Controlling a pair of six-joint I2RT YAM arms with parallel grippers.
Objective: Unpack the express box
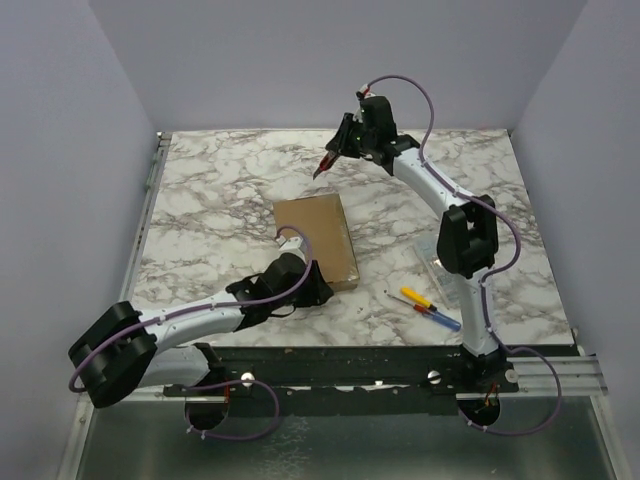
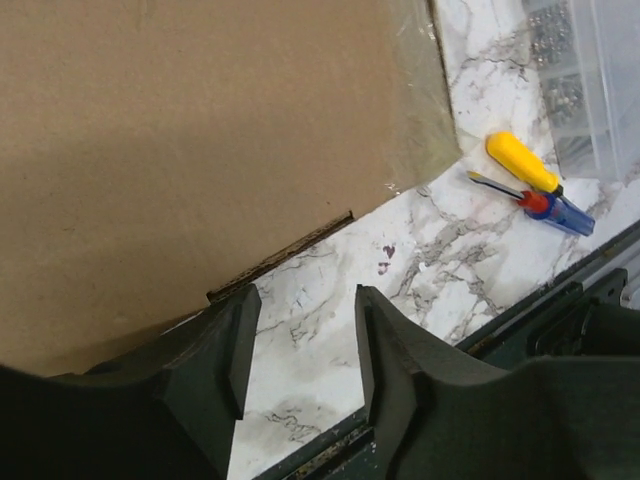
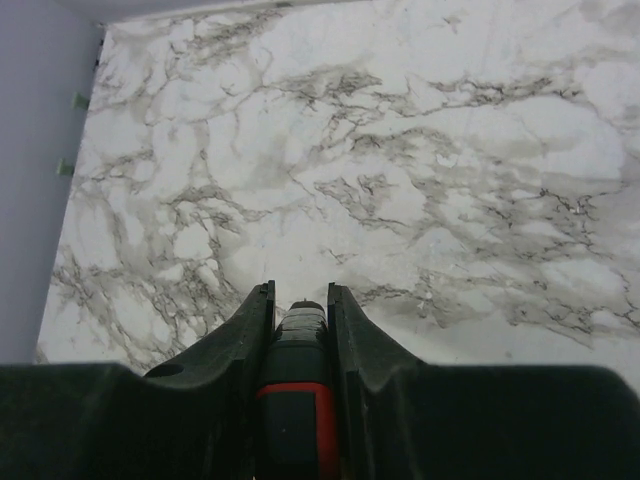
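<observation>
The express box [image 1: 315, 238] lies flat and closed at the middle of the marble desk [image 1: 210, 200], its long axis running from the near edge toward the far wall, slightly skewed. The left arm [image 1: 190, 320] reaches low across the desk from the near-left corner, wrist turned in at the box's near end. The left jaws stand partway apart with only bare marble between them, and the box's near edge sits just ahead and to their left. One finger [image 2: 225, 350] appears to be against the cardboard, though contact cannot be confirmed from this angle. This arm is plainly the nearer of the two. The right arm [image 1: 425, 180] hangs high over the far side of the desk, well apart from the box. The right jaws are closed tight on a red-and-black tool [image 3: 295, 400] aimed at bare marble. Two screwdrivers [image 1: 425, 303] and a clear plastic case [image 2: 590, 90] lie to the box's right. A notch [image 2: 280, 255] in the near edge looks the likeliest place to start on the lid.
</observation>
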